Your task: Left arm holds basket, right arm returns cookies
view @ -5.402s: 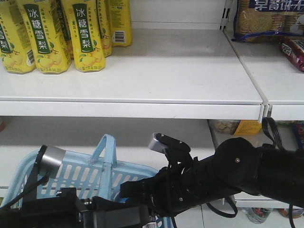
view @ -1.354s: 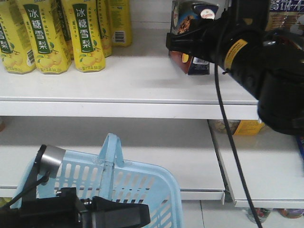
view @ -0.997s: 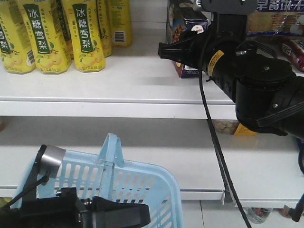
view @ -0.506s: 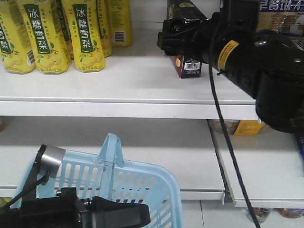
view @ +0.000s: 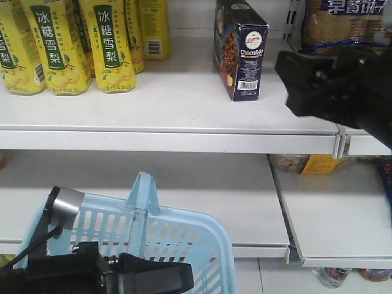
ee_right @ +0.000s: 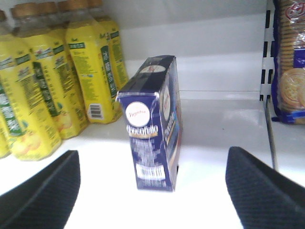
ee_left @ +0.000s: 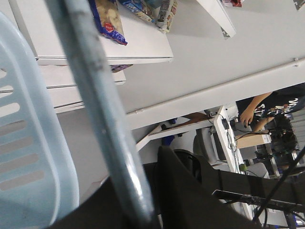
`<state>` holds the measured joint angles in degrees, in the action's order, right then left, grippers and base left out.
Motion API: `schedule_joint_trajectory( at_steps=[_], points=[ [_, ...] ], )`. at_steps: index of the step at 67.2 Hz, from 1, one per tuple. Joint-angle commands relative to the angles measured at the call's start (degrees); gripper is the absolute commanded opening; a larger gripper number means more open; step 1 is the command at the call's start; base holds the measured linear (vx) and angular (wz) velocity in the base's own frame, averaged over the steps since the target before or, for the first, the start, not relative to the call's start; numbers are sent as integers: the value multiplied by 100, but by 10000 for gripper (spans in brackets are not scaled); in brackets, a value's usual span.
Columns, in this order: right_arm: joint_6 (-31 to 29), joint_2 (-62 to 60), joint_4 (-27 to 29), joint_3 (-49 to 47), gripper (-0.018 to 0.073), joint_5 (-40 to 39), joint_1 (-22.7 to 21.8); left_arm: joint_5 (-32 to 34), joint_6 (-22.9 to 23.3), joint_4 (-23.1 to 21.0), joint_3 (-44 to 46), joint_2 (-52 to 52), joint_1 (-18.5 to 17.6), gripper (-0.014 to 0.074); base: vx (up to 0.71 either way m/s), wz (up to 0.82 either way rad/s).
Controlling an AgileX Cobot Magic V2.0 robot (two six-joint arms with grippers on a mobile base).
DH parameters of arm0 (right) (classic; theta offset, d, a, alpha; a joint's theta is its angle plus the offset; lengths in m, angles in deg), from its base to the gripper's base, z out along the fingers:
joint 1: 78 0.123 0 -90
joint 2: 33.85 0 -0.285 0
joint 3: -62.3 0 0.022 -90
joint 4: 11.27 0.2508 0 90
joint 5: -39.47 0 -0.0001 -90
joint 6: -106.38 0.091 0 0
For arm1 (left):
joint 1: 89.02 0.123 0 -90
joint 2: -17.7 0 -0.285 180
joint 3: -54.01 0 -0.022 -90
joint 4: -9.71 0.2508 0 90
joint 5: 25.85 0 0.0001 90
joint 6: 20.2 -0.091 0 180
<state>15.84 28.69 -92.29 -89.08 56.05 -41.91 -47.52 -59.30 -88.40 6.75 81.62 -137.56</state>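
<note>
While the left gripper [view: 131, 278] stays out of clear sight at the basket [view: 184, 245], apparently clamped on its handle [ee_left: 95, 124], though I cannot tell for sure, the right gripper [ee_right: 152, 191] hangs with fingers [ee_right: 43, 191] spread wide and empty. Beyond it, the cookies [ee_right: 152, 124] stand upright on the shelf [view: 184, 104], apart from the yellow bottles [ee_right: 90, 71]. Light, stiff cardboard, easily dented: grip its broad faces, mid-height.
</note>
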Motion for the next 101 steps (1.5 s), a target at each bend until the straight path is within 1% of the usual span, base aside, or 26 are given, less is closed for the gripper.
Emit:
schedule_joint_trajectory(
  at_steps=[1, 15, 24, 35, 48, 55, 58, 60, 73, 101],
  points=[
    [-134, -719, -207, 367, 582, -281, -19, -199, -59, -379, 225, -100, -19, -6, 0, 0],
    [-547, -2197, -235, 1660, 582, -521, -19, -199, -59, -379, 225, -100, -19, -6, 0, 0],
    [-573, -3065, -235, 2316, 582, -541, -19, -199, -59, -379, 225, -100, -19, -6, 0, 0],
    [-573, -3855, -235, 2797, 582, -535, -19, -199, -59, -379, 225, -100, -19, -6, 0, 0],
    [-573, -4154, -235, 2960, 561, -522, -19, -199, -59, -379, 225, -100, -19, -6, 0, 0],
    [-573, -4162, -235, 2960, 478, -517, -19, -199, -59, -379, 225, -100, -19, -6, 0, 0],
    [-573, -4162, -235, 2960, 401, -517, -19, -199, -59, -379, 225, -100, -19, -6, 0, 0],
    [-573, -4162, -235, 2960, 368, -522, -19, -199, -59, -379, 225, -100, -19, -6, 0, 0],
    [-573, -4162, -235, 2960, -10, -556, -19, -199, -59, -379, 225, -100, -19, -6, 0, 0],
    [-573, -4162, -229, 2960, -8, -550, -19, -199, -59, -379, 225, -100, -19, -6, 0, 0]
  ],
)
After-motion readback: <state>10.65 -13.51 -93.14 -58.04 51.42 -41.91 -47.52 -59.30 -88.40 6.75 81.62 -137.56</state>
